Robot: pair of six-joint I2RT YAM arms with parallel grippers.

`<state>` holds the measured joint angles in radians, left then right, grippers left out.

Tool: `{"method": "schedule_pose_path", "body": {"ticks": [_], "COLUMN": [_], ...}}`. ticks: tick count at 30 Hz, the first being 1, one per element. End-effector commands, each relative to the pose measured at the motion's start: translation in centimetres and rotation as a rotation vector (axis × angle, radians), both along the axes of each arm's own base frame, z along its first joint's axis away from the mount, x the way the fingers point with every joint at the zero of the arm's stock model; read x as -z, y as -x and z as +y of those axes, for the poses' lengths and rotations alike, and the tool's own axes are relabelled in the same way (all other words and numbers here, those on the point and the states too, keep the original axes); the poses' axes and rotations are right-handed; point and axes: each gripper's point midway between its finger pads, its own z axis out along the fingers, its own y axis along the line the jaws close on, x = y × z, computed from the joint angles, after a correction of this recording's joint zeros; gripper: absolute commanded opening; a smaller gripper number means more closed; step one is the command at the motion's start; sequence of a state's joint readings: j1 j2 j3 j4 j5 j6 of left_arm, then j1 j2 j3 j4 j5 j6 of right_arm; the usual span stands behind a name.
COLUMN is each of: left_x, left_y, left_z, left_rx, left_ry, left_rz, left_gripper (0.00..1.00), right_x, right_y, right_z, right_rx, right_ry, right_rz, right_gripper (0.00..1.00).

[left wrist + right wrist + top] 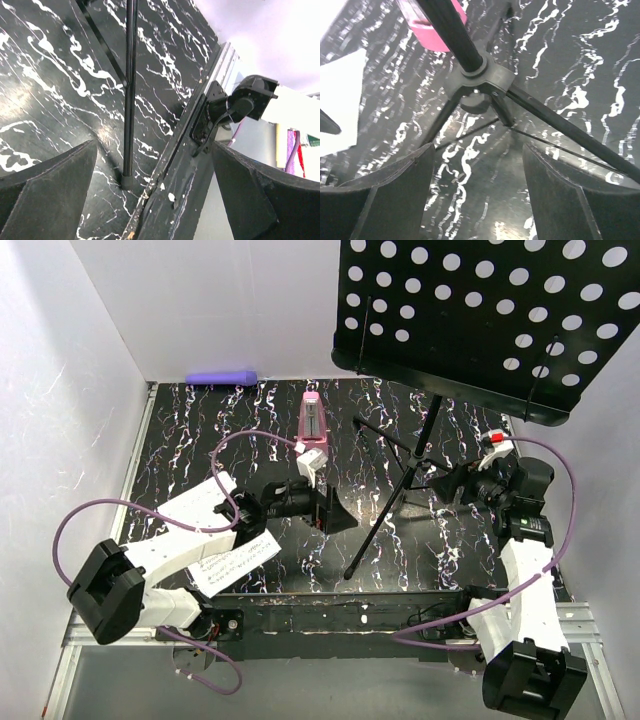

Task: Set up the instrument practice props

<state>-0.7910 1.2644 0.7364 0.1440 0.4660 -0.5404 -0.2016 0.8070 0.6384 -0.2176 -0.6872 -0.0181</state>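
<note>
The top view is bright and evenly lit from above: the white walls (250,300) are washed out, the glossy black bench (190,435) shows a soft sheen, and the music stand (480,320), close to the lens, looms large. In the left wrist view the walls blow out to white, a pale reflection lies on the bench beside the stand's leg, and the fingers (45,200) of the left hand (155,147) are dark, blurred wedges. The right wrist view is softer, with the pink metronome (427,37) and the white sheet (340,100) out of focus at its edge.
</note>
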Motion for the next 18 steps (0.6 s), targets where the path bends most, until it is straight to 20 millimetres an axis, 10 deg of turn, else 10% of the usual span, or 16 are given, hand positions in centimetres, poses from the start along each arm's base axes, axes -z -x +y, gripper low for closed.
{"method": "schedule_pose_path", "body": {"ticks": [1,18], "left_x": [0.7,3.3], "left_y": [1.5,2.6], "left_z": [0.0,0.9], "left_rx": [0.053,0.034], "left_ry": [0.002,-0.032], "left_rz": [0.047,0.132], "left_gripper": [0.98,0.98], "right_x": [-3.0,-2.2], "right_y": [-0.6,-3.4], "right_z": [2.1,3.6], "right_rx": [-0.023,0.011], "right_ry": [-0.248,-0.167], "right_rz": [-0.013,-0.009], "right_gripper": [0.77,0.63]}}
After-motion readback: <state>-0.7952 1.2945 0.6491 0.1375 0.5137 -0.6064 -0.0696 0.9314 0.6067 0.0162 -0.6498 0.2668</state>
